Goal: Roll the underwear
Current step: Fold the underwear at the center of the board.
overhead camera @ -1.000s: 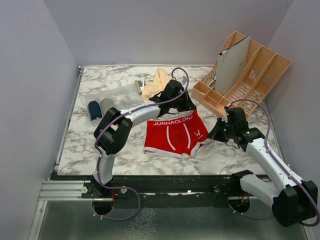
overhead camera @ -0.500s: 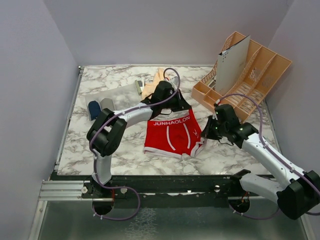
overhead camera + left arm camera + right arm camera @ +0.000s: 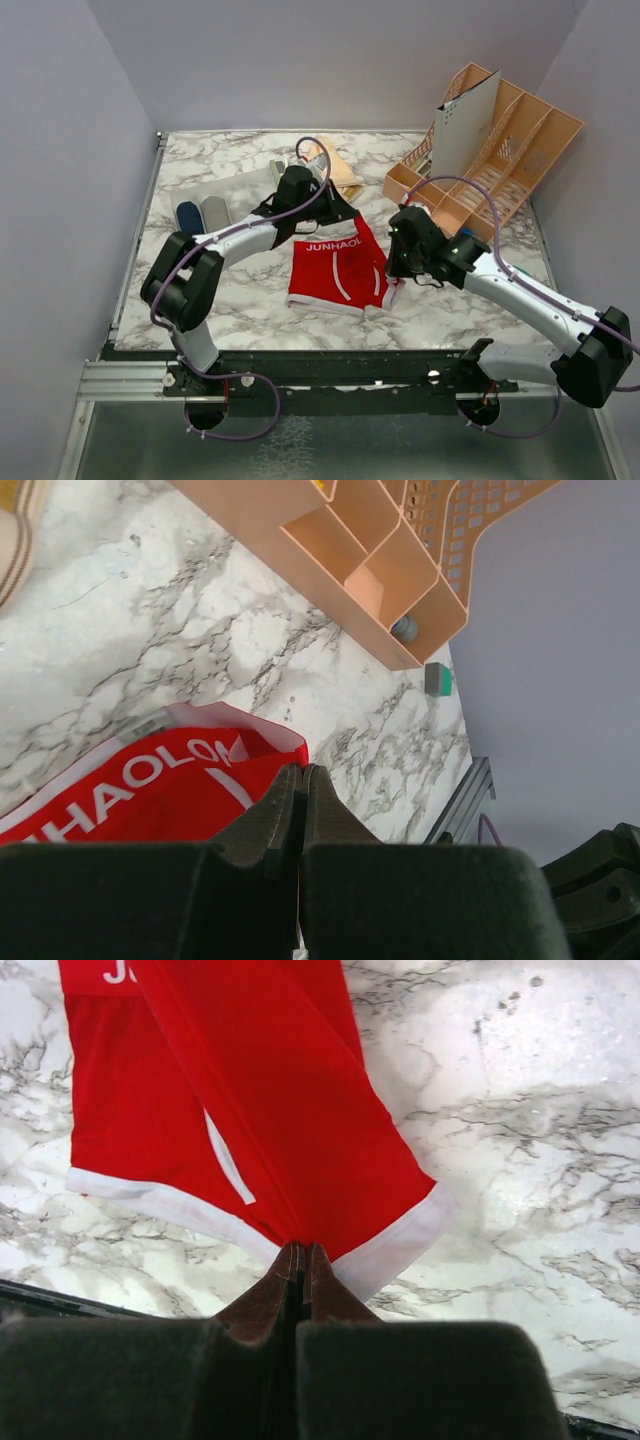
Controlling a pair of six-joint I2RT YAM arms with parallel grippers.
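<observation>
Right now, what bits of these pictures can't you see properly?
Top view: the left arm covers part of the peach underwear and a fold hides the end of the lettering on the red underwear.
Left wrist view: a small grey thing in the orange tray is too small to name; the left gripper blocks the waistband's end.
Right wrist view: the top edge cuts off the lettering; the right gripper hides the pinched hem.
</observation>
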